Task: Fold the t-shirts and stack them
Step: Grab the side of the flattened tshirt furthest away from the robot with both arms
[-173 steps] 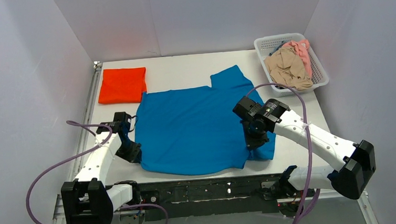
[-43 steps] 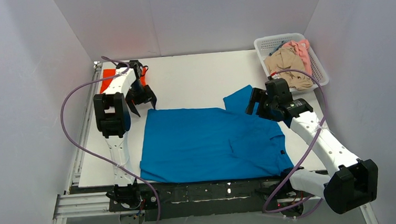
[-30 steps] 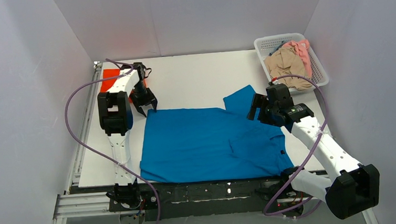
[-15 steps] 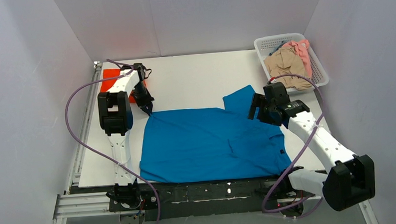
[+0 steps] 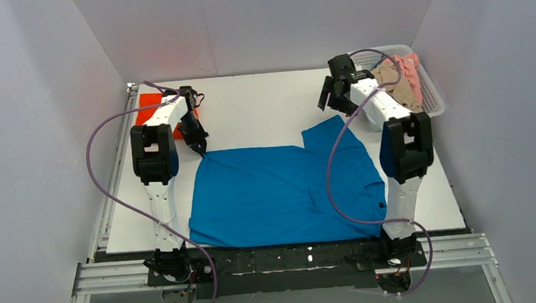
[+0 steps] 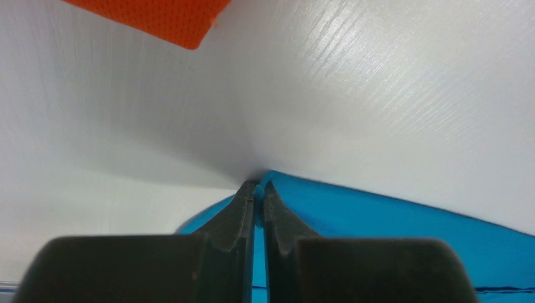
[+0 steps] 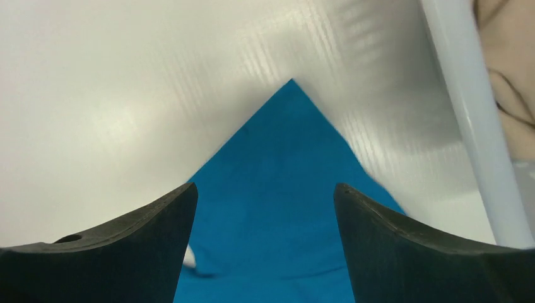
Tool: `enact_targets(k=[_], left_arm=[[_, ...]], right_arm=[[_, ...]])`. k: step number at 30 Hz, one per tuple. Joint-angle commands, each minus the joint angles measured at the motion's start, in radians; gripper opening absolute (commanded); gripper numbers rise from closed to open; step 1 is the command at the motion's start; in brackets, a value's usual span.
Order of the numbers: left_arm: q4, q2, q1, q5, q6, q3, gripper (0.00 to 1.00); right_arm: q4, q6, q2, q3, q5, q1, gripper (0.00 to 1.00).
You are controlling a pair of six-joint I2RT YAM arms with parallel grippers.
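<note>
A bright blue t-shirt (image 5: 282, 193) lies folded flat at the near middle of the table, one sleeve (image 5: 335, 129) pointing to the far right. My left gripper (image 5: 201, 147) is shut on the shirt's far left corner, and the left wrist view shows the blue cloth (image 6: 378, 221) pinched between the jaws of that left gripper (image 6: 258, 186). My right gripper (image 5: 329, 99) hovers open just beyond the sleeve tip, holding nothing; the right wrist view shows the sleeve (image 7: 284, 189) below the open right gripper (image 7: 265, 186). A folded orange-red t-shirt (image 5: 146, 101) lies at the far left, partly behind the left arm.
A white mesh basket (image 5: 433, 101) at the far right holds a beige shirt (image 5: 407, 97) and a pink one (image 5: 409, 63). Its rim (image 7: 467, 113) runs close to my right gripper. Walls enclose the table on three sides.
My left gripper has shut on the blue shirt's far left corner. The right arm has swung up and away from the shirt's right edge to beyond the sleeve tip, staying open.
</note>
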Motion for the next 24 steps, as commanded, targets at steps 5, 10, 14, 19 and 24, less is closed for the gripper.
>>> enact_targets(k=[5, 10, 14, 19, 24], left_arm=[[-0.088, 0.000, -0.009, 0.021, -0.024, -0.045, 0.00], [-0.093, -0.005, -0.009, 0.020, -0.023, -0.058, 0.00], [-0.093, -0.006, -0.009, 0.017, -0.027, -0.058, 0.00], [-0.093, -0.013, -0.009, 0.016, -0.029, -0.067, 0.00], [-0.093, -0.018, -0.009, 0.015, -0.029, -0.073, 0.00]], right_arm=[[-0.168, -0.072, 0.330, 0.389, 0.156, -0.016, 0.86], [-0.142, -0.101, 0.406, 0.432, 0.154, -0.016, 0.85], [-0.160, -0.089, 0.407, 0.370, 0.119, -0.015, 0.83], [-0.123, -0.091, 0.351, 0.232, 0.060, -0.015, 0.79], [-0.105, -0.101, 0.332, 0.185, 0.038, -0.015, 0.73]])
